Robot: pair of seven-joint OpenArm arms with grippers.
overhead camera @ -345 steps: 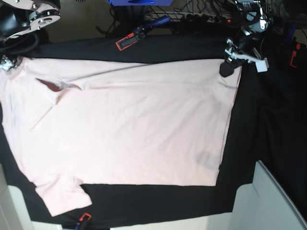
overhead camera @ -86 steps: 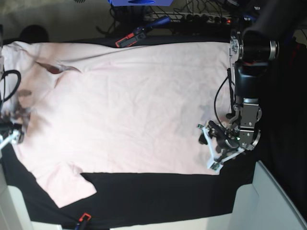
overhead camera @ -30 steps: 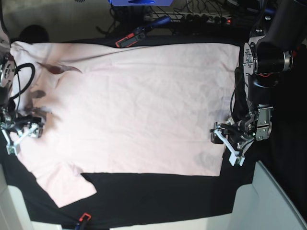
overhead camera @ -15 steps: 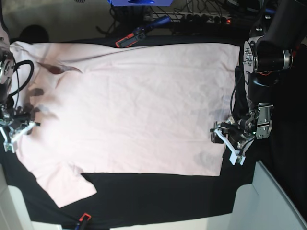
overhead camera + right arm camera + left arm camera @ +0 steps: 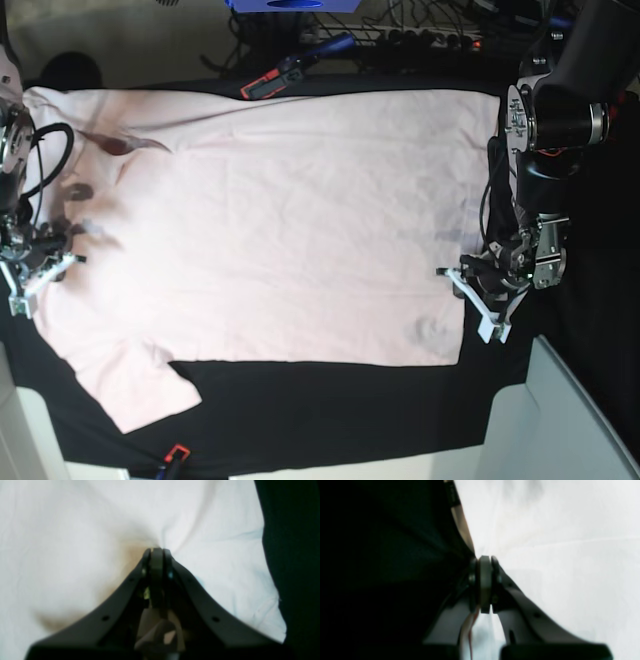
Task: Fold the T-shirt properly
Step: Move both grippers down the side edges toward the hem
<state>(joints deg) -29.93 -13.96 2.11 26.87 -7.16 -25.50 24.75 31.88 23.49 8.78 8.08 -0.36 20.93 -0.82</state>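
Your pink T-shirt (image 5: 270, 220) lies spread on the black table cloth (image 5: 330, 410). Left gripper (image 5: 466, 276) and right gripper (image 5: 50, 262) each pinch an edge; next, open the right gripper and take a new grip.

T-shirt (image 5: 280, 220) spread flat on table cloth (image 5: 330, 405) — left gripper (image 5: 470, 285) at its right edge, right gripper (image 5: 45, 265) at left edge.

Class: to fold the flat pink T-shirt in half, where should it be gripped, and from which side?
Grip the T-shirt at its two opposite short edges, coming in from outside. It lies flat, so only the edges give the jaws a pinch. Both the left gripper and right gripper are shut there.
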